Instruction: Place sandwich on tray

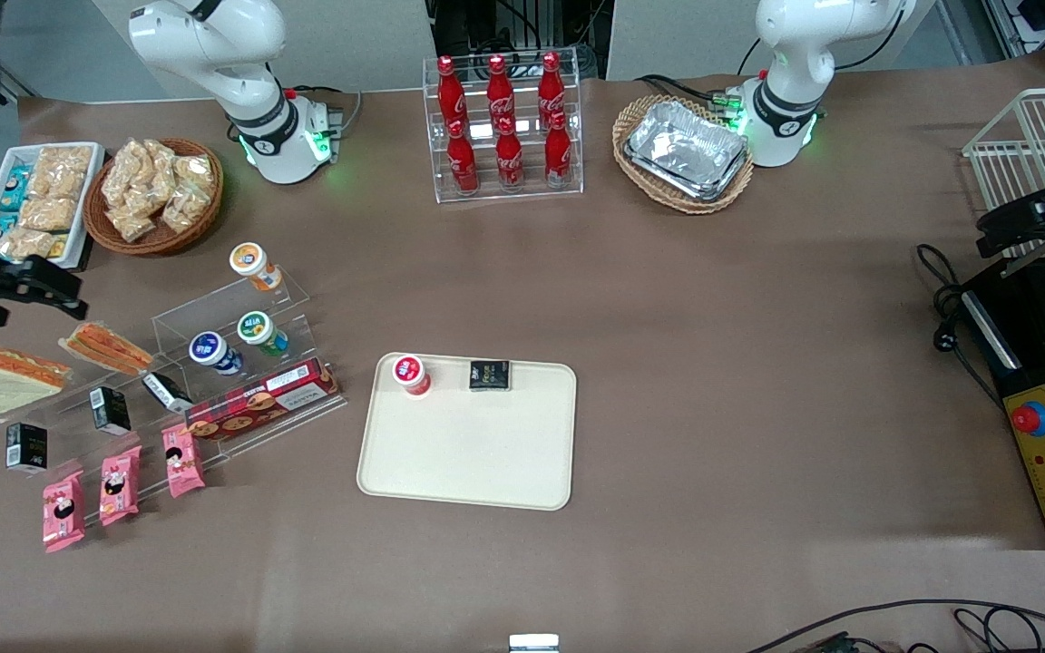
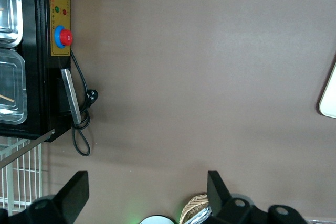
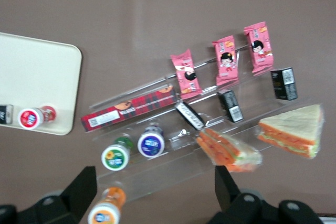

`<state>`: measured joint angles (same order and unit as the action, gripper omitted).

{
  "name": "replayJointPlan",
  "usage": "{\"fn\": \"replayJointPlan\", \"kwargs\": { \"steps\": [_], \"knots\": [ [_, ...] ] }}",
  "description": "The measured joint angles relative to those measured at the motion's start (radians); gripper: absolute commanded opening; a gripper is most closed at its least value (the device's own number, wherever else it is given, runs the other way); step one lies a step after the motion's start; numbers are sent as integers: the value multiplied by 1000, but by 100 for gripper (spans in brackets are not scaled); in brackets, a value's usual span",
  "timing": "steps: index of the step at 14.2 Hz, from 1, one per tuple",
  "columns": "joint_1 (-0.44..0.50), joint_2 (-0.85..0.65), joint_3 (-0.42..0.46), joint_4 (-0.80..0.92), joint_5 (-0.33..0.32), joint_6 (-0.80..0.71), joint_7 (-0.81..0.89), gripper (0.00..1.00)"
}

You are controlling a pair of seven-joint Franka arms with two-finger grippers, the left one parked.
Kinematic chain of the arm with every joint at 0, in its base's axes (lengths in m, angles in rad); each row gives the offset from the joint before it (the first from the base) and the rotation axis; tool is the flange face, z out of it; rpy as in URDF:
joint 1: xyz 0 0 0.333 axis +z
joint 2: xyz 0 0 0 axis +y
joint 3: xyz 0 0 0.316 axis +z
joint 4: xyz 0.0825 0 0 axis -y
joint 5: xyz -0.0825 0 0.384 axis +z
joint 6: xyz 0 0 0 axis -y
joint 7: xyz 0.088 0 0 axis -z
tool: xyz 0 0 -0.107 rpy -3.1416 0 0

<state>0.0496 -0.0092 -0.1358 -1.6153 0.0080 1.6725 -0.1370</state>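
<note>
below the spread fingers (image 3: pixel 152 192), sandwich (image 3: pixel 294 128) untouched, tray (image 1: pixel 468 453) apart

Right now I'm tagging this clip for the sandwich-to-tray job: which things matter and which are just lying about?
Belongs to the job:
- sandwich with the broad white bread face, on the clear rack
- tray
- gripper, open above the rack

Just lying about:
- orange-striped wedge
- red-lidded cup and black packet, both on the tray
- cola bottles
- pink snack packs

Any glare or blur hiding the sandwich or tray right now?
Front view: even light, the sandwich and tray sharp, glare only on the foil trays. Right wrist view: slight motion blur, sandwich still readable; the gripper, open, hangs above the snack rack.
</note>
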Motion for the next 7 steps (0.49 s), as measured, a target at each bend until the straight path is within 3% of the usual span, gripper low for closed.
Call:
{"fn": "replayJointPlan", "kwargs": {
  "steps": [7],
  "knots": [
    [-7, 0, -166, 1, 0, 1, -461, 100]
  ]
}}
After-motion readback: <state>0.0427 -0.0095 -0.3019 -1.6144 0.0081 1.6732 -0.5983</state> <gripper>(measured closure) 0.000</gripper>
